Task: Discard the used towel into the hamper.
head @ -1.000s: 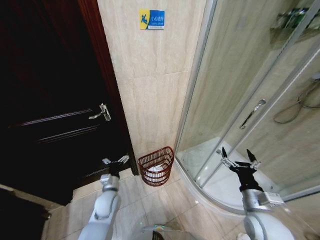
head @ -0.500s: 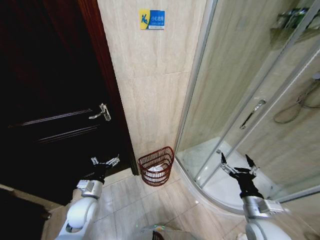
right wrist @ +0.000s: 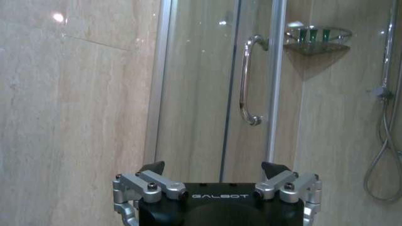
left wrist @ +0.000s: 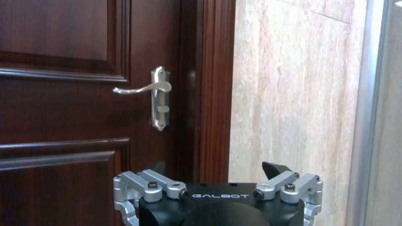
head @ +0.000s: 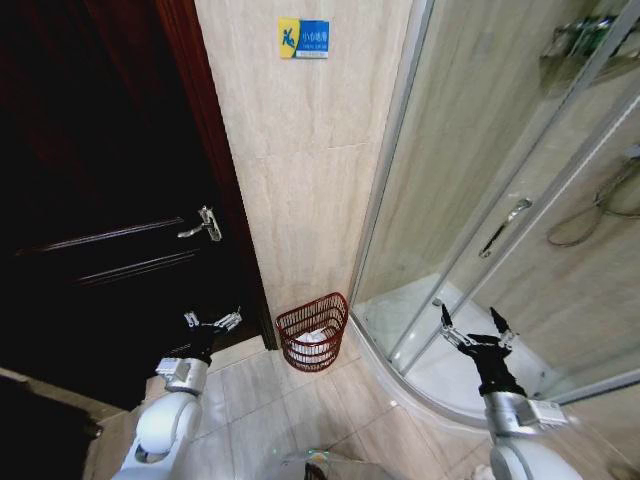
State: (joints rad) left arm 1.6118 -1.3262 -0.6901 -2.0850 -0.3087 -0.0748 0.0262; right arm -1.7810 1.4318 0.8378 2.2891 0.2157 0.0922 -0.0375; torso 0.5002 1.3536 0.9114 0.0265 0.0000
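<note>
Bathroom corner, beige tiled floor point(head: 300, 400) with pale marble-look wall tiles point(head: 300, 180) straight ahead. One dark wood door point(head: 100, 200) on the left, one silver lever handle point(head: 205, 224) on it. One small blue and yellow sign point(head: 304, 38) high on the wall. On the right, one curved glass shower enclosure point(head: 480, 180) with a chrome frame and one chrome pull handle point(head: 503, 226); a shower hose point(head: 590, 215) hangs inside, and a corner shelf point(right wrist: 316, 40) holds three green bottles.

One hamper point(head: 313, 332), dark red-brown wire mesh, stands on the floor at the foot of the wall, between the door frame and the shower rail. Something white lies inside it, towel point(head: 312, 338) as far as can be told.

Two grippers, both empty. Left gripper point(head: 212, 321) hangs low in front of the door, left of the hamper and apart from it, fingers spread wide. Its wrist view faces the door handle and the wood door frame point(left wrist: 213, 89), with one black fingertip point(left wrist: 274, 168) visible. Right gripper point(head: 477, 326) is held up in front of the shower glass, right of the hamper and well apart from it, fingers also spread wide; its wrist view shows both black fingertips point(right wrist: 152, 167) apart with nothing between.
</note>
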